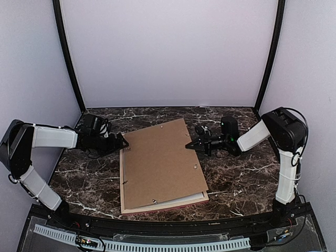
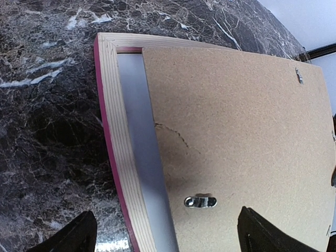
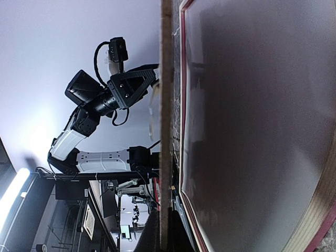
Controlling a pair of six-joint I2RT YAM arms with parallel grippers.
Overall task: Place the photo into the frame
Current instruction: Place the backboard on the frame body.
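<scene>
Your left gripper (image 1: 124, 142): jaws spread wide at far-left corner of frame (image 2: 118, 157). Your right gripper (image 1: 189, 146): jaws pressed together at right edge of backing board (image 1: 163, 163).

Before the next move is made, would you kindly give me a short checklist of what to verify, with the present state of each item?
1. The frame lies face down with its tan back up: ok.
2. The backing board sits square in the frame: not ok. It lies skewed, leaving a gap along the left rail.
3. The right gripper is shut on the board's right edge: ok.
4. The left gripper is open, near the frame's far left corner: ok.
5. The photo is seated under the board: cannot tell. Only a pale strip shows beside the board.
</scene>
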